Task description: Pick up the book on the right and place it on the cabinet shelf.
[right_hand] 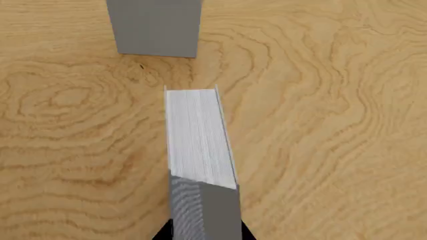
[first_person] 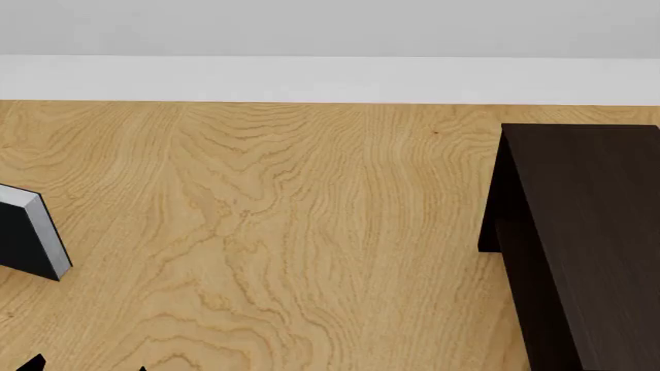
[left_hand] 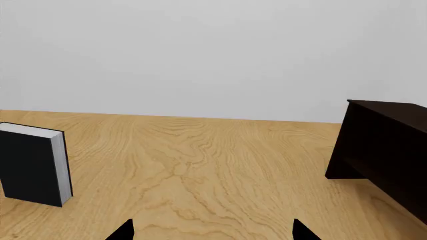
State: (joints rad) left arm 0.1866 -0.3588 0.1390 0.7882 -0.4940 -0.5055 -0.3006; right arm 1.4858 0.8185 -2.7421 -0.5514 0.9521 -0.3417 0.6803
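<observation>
We work over the wooden table [first_person: 309, 232], whose largest load is the dark brown cabinet [first_person: 588, 232], standing at the right of the head view with its flat top panel and a lower shelf ledge facing the open table. The black-covered book [left_hand: 30, 167] stands upright at the far left, well apart from the cabinet, and is not our target. The grey hardcover book [right_hand: 197, 135] shows only in the right wrist view, fore-edge up, white pages toward the camera. The right gripper [right_hand: 202, 236] straddles it: one dark finger sliver lies against each cover, so we judge the claw closed on the book, though we cannot tell whether the book has left the table. A plain grey rectangular form [right_hand: 157, 25] lies beyond it; we cannot identify it. The left gripper [left_hand: 213, 231] hangs with its fingers spread wide and holds nothing. For the step in hand, we advise keeping the grip square on both covers, raising the book straight up, then carrying it level toward the cabinet, clearing the panel edge before lowering. No brand, label or title can be read on any surface.
</observation>
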